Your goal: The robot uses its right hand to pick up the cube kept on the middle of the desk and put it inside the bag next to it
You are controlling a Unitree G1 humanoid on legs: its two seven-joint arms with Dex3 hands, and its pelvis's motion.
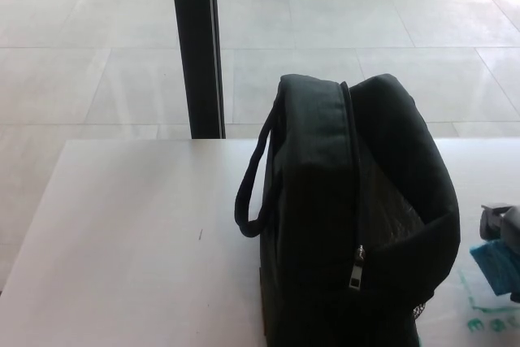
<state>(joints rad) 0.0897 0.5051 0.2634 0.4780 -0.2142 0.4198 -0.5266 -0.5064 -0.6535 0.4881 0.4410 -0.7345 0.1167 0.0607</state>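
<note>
showing only as a sliver of the right hand [504,229] at the right picture edge, grey and dark, too cropped for telling the fingers' state. left hand and both arms not appearing anywhere.

Black fabric bag [349,217] stands upright on the white desk [130,233], right of centre, w/ its far end near the desk's back edge and its near end running out of the bottom of the head view. Zip runs up the near face and over the top; silver zip pull [357,267] hangs low on the front. Right-side flap sags outward, so the bag is open, greyish lining showing in the gap. Carry strap [250,193] loops off the left side, hanging free. Teal cube [497,266] only partly visible at the right edge, just beside the bag, in the right hand [502,229].
</note>
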